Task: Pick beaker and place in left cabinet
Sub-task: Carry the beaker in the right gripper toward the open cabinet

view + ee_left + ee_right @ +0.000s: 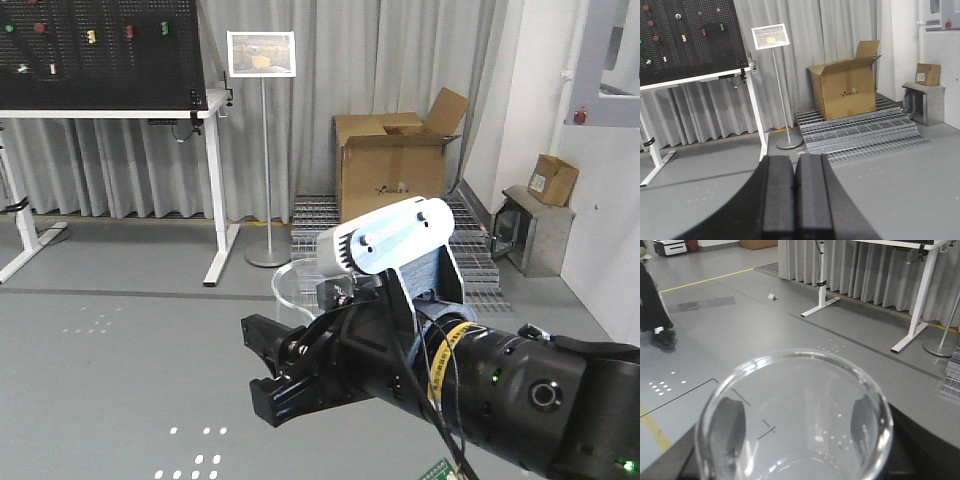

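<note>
Where the right wrist view looks down, the beaker (792, 405) fills the lower part of the picture, mouth up and seen from above its round rim. It sits inside the right end effector (799, 432), which is clamped on it. One dark pad (732, 427) shows through the glass at the left wall and another at the right wall, each against the outside of the glass. The beaker looks empty. The grey floor (740, 325) lies well below it, so it hangs in the air and stands on nothing. A dark shoe (662, 337) is at the left edge of that view.

In the front view, the clear rim shows just behind the black front of an arm (500, 385) that reaches in from the lower right, beside a white housing (395, 240). From this view I cannot tell how the glass is gripped.

The left end effector (794, 162) holds nothing; its two black fingers (777, 195) lie pressed together side by side. Beyond them are a pegboard (685, 35), a sign stand (771, 36) and an open cardboard box (847, 85) at a stack of metal grates (860, 132).
</note>
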